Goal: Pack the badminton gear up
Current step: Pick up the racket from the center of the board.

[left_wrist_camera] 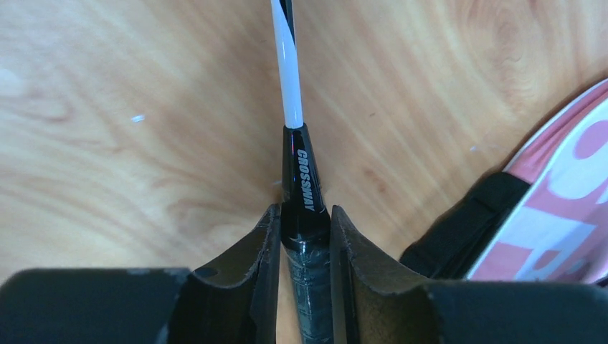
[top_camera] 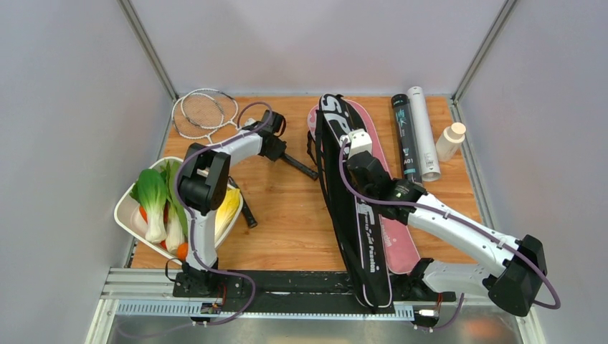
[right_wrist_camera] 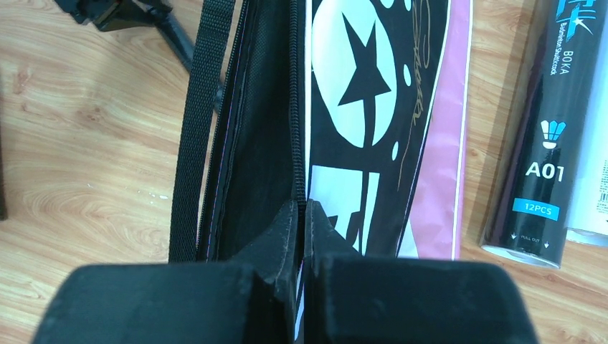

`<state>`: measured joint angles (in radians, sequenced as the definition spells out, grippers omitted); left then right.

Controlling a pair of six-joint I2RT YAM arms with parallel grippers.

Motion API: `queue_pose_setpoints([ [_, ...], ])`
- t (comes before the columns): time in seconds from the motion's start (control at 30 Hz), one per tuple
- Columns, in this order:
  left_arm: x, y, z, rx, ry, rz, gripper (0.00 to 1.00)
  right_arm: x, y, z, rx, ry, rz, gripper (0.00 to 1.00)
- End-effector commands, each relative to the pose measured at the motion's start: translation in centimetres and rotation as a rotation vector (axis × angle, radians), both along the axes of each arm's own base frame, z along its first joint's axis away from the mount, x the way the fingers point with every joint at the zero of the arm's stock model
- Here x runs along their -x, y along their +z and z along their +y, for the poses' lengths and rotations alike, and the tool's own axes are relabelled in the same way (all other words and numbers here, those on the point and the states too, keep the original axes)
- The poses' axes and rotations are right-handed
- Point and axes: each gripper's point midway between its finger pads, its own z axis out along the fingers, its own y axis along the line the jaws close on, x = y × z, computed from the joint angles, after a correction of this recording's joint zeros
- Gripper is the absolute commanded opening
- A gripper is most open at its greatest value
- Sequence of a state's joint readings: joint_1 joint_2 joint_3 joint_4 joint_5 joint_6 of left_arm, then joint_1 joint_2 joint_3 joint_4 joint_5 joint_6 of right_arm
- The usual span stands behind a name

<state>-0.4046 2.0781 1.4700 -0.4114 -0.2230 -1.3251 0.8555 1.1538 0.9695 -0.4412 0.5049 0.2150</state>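
Black racket handle (left_wrist_camera: 304,179) cut off below left gripper (left_wrist_camera: 305,218), jaws clamped on its sides above the wooden table (left_wrist_camera: 107,107), pink bag (top_camera: 400,247) mostly hidden under black bag (top_camera: 356,215), right gripper (right_wrist_camera: 302,213) pinched shut on its zipper edge

Back left the rackets (top_camera: 204,113), front left the tray (top_camera: 123,215), bags (top_camera: 358,215) centre, tubes (top_camera: 423,132) and bottle (top_camera: 450,141) back right.

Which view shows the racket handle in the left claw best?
Left wrist: the racket handle is close up, pinched between the left claw's fingers just below its CROSSWAY cone. Top external shows it small, poking out past the claw. Right wrist catches only a dark piece at its top edge.
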Motion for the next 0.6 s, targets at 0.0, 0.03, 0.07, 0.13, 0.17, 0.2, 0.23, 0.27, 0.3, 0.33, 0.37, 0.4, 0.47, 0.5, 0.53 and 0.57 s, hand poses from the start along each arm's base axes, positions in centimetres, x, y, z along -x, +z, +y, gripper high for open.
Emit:
queue_pose_setpoints([
  [0.0, 4.0, 1.2, 2.3, -0.112, -0.059, 0.063, 0.01, -1.5, 3.3, 0.6, -0.073, -0.023, -0.091, 0.0],
  [0.03, 4.2, 2.4, 2.5, -0.118, -0.075, 0.04, 0.01, -1.6, 3.2, 0.6, -0.07, -0.024, -0.09, 0.0],
  [0.07, 4.9, 2.2, 2.7, -0.124, -0.088, 0.043, 0.0, -1.7, 3.1, 0.6, -0.068, -0.023, -0.088, 0.0],
  [0.13, 5.4, 3.6, 2.7, -0.123, -0.142, -0.001, 0.0, -1.7, 2.9, 0.6, -0.07, -0.02, -0.08, 0.0],
  [0.17, 5.8, 4.5, 2.8, -0.129, -0.185, -0.024, 0.0, -1.7, 2.8, 0.6, -0.073, -0.019, -0.078, 0.0],
  [0.2, 6.0, 5.0, 2.7, -0.131, -0.211, -0.036, 0.0, -1.7, 2.6, 0.7, -0.077, -0.016, -0.075, 0.0],
  [0.23, 6.6, 5.6, 2.4, -0.128, -0.267, -0.046, 0.0, -1.8, 2.4, 0.7, -0.081, -0.016, -0.074, 0.0],
  [0.27, 7.2, 5.8, 2.1, -0.123, -0.319, -0.045, 0.0, -1.9, 2.0, 0.8, -0.079, -0.015, -0.066, 0.0],
  [0.3, 8.0, 6.3, 2.1, -0.12, -0.346, -0.049, 0.0, -2.1, 1.6, 1.1, -0.082, -0.01, -0.059, 0.0],
  [0.33, 8.7, 6.3, 1.7, -0.115, -0.395, -0.045, 0.0, -2.3, 0.9, 1.3, -0.083, -0.005, -0.046, 0.0],
  [0.37, 9.7, 6.5, 1.7, -0.112, -0.421, -0.045, 0.0, -2.4, 0.5, 1.7, -0.087, 0.001, -0.035, 0.0],
  [0.4, 10.5, 6.5, 1.5, -0.107, -0.46, -0.042, 0.0, -2.6, 0.1, 2.2, -0.094, 0.009, -0.028, 0.0],
  [0.47, 12.2, 6.8, 1.4, -0.095, -0.511, -0.048, 0.0, -3.1, -0.2, 3.1, -0.115, 0.023, -0.029, 0.0],
  [0.5, 13.4, 7.0, 1.5, -0.092, -0.526, -0.054, 0.0, -3.4, -0.5, 3.5, -0.117, 0.025, -0.027, 0.0],
  [0.53, 14.0, 7.2, 1.5, -0.087, -0.54, -0.061, 0.0, -3.9, -0.8, 3.8, -0.117, 0.026, -0.023, 0.0],
  [0.57, 15.0, 7.4, 1.7, -0.083, -0.552, -0.068, 0.0, -4.3, -1.2, 4.1, -0.113, 0.024, -0.018, 0.0],
])
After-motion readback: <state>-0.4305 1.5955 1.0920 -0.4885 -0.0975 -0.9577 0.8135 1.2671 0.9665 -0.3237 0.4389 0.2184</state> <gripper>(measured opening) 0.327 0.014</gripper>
